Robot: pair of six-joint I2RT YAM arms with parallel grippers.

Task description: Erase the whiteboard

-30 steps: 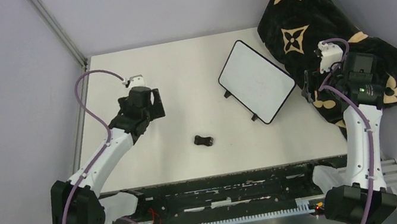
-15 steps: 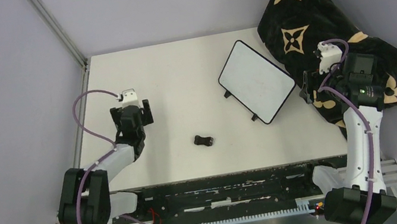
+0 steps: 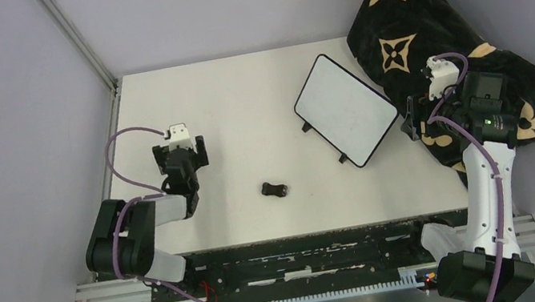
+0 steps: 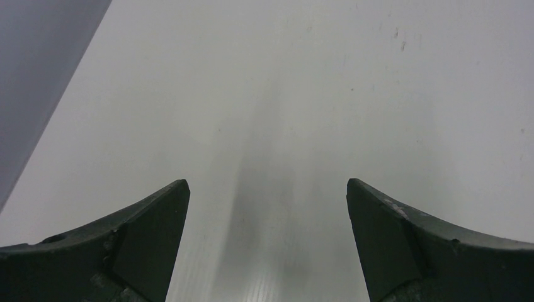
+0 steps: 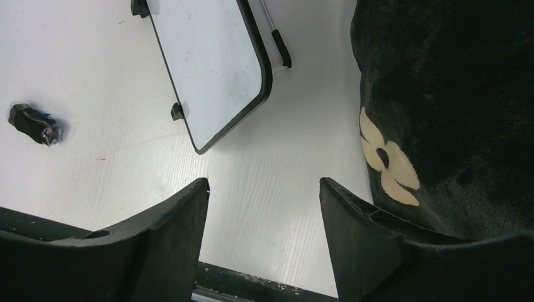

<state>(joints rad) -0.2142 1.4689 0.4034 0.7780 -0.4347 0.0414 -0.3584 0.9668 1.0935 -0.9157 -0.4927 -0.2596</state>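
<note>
Pincers first, from overhead: your left pincer (image 3: pixel 181 155) sits tucked close to its base near the left edge of the table (image 3: pixel 238 91), jaws spread wide and empty. Your right pincer (image 3: pixel 415 123) hangs at the right edge, between the whiteboard (image 3: pixel 344 109) and the black blanket (image 3: pixel 422 21) with tan flowers; its jaws are apart and hold nothing. The whiteboard stands tilted and skewed on the table's far right, just beside the blanket. A small black object (image 3: pixel 274 189) lies near the middle, well apart from both.

Left wrist view: two parted fingers frame bare table.

Right wrist view: parted jaws above bare table. The whiteboard is ahead to the left, its face nearly clean — faint specks at most. The blanket fills the right side.

With no wiper in hand, you seem to be between passes, or about to fetch something to wipe with. The next move likely calls for gripping a wiper — perhaps a blanket fold — then a flat stroke across the board, which may slide unbraced.
</note>
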